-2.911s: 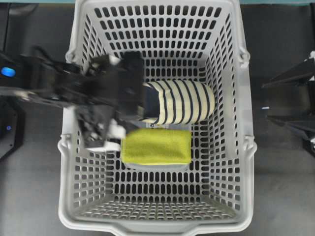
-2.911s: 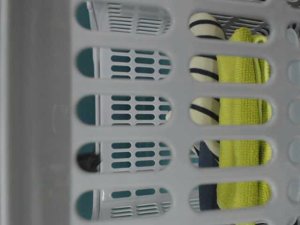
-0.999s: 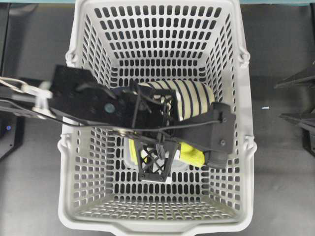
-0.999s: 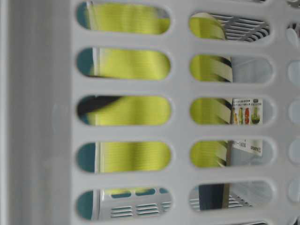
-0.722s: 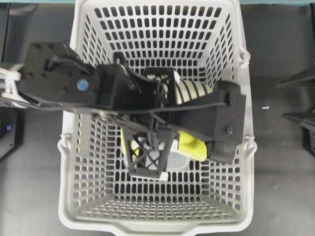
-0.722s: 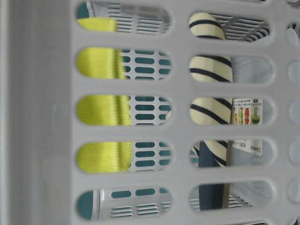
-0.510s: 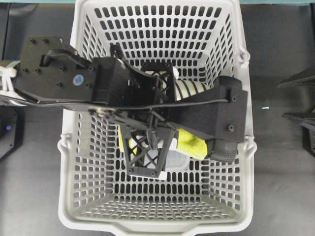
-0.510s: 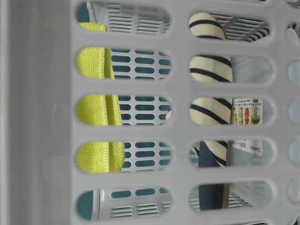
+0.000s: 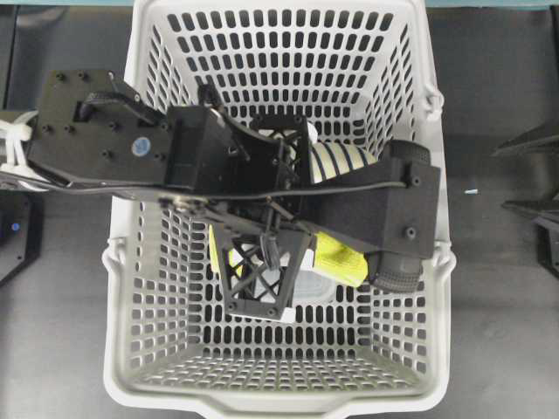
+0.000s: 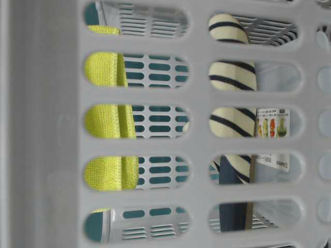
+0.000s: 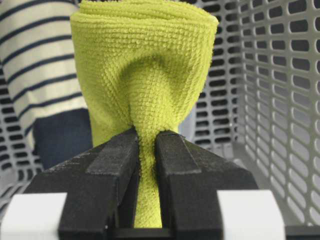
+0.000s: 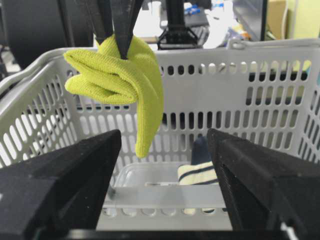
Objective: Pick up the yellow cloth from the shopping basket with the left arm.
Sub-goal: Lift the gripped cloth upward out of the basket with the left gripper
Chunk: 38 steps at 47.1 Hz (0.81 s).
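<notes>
The left arm (image 9: 131,148) is holding the yellow cloth (image 11: 142,75), jaws clamped on it, higher above the shopping basket (image 9: 279,397) floor than before.

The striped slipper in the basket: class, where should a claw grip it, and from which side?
Grip the rounded striped toe end from above, judging by the overhead view. The basket walls block side approaches, and that end bulges upward clear of the left claw, which holds the yellow cloth lifted nearby.
</notes>
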Each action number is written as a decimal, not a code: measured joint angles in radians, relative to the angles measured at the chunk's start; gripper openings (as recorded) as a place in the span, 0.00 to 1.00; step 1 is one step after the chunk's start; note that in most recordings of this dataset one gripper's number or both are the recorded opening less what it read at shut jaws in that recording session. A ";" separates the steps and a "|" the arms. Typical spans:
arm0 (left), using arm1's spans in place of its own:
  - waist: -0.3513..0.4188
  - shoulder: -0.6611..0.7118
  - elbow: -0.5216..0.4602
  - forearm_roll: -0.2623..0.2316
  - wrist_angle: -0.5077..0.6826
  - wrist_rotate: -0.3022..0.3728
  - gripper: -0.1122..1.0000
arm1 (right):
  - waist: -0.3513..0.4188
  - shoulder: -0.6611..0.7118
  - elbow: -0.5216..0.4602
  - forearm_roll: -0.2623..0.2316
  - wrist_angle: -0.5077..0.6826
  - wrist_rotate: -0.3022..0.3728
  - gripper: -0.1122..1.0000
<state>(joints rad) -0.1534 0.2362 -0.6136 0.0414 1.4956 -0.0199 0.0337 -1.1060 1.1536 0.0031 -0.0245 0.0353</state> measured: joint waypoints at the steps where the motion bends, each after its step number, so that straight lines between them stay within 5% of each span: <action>1: 0.000 0.000 0.002 0.000 0.000 0.000 0.17 | 0.002 0.000 0.000 0.000 0.000 0.000 0.71; 38: 0.000 0.000 0.002 0.000 0.015 0.005 0.17 | 0.015 0.000 0.003 0.000 0.005 0.000 0.71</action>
<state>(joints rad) -0.1534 0.2362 -0.6121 0.0414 1.5110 -0.0153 0.0491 -1.1060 1.1566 0.0031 -0.0199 0.0353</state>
